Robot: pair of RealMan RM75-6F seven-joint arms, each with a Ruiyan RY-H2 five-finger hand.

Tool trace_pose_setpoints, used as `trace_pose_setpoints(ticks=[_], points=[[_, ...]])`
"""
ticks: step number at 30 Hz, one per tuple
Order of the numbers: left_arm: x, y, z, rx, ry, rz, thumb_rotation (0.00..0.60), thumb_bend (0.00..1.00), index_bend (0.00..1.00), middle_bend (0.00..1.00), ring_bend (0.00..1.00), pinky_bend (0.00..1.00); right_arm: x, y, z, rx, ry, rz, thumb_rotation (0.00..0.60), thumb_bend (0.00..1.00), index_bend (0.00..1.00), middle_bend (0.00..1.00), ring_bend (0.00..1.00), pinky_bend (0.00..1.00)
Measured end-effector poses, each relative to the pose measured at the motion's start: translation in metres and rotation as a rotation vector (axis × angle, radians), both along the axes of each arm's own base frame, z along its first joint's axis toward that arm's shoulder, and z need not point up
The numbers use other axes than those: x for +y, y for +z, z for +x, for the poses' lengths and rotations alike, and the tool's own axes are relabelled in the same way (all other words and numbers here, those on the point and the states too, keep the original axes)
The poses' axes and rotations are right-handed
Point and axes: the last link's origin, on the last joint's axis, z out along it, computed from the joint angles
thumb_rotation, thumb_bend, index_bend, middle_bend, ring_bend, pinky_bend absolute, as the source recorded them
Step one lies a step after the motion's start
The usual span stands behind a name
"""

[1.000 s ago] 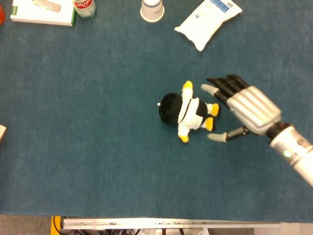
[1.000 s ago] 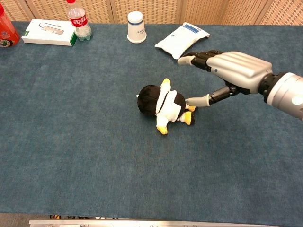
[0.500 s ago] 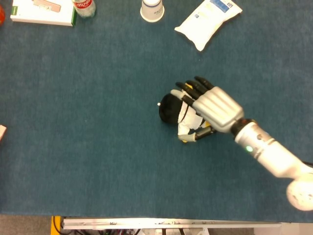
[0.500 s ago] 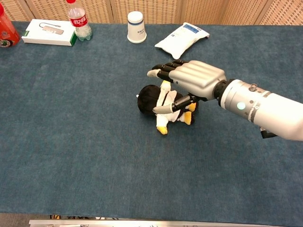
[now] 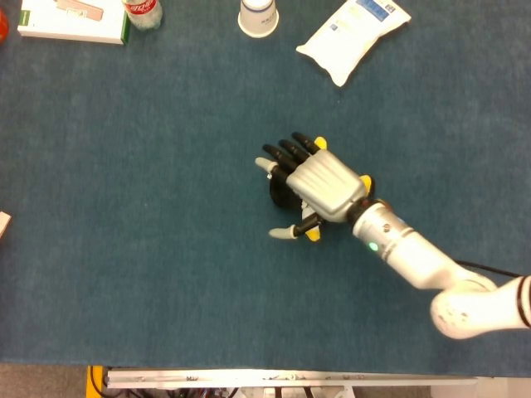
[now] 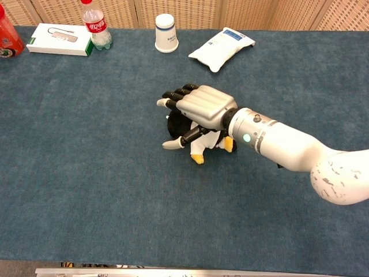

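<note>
My right hand (image 6: 199,109) sits palm-down over the small black, white and yellow plush penguin (image 6: 202,143) lying mid-bench (image 6: 86,173), covering it for an overhand grasp. My fingers (image 5: 282,157) are spread apart around its black head, not yet clamped.

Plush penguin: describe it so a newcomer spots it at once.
On the blue table, look mid-table under the right robot hand. The plush penguin lies there, mostly covered: the only soft toy, black and white with yellow feet.
</note>
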Motion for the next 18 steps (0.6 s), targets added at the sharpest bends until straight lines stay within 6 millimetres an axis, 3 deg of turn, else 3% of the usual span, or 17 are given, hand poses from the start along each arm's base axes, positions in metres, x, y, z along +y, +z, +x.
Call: trace_pose_setpoints(ticks=[6, 18], points=[[-0.002, 0.001, -0.002, 0.002, 0.006, 0.001, 0.600, 0.34, 0.19, 0.24, 0.19, 0.15, -0.003, -0.017, 0.004, 0.017, 0.020, -0.016, 0.068, 0.00, 0.00, 0.00, 0.00, 0.00], [-0.003, 0.001, -0.003, -0.003, 0.013, -0.012, 0.600, 0.34, 0.19, 0.24, 0.19, 0.14, -0.015, -0.036, -0.013, 0.062, -0.005, -0.050, 0.067, 0.00, 0.00, 0.00, 0.00, 0.00]])
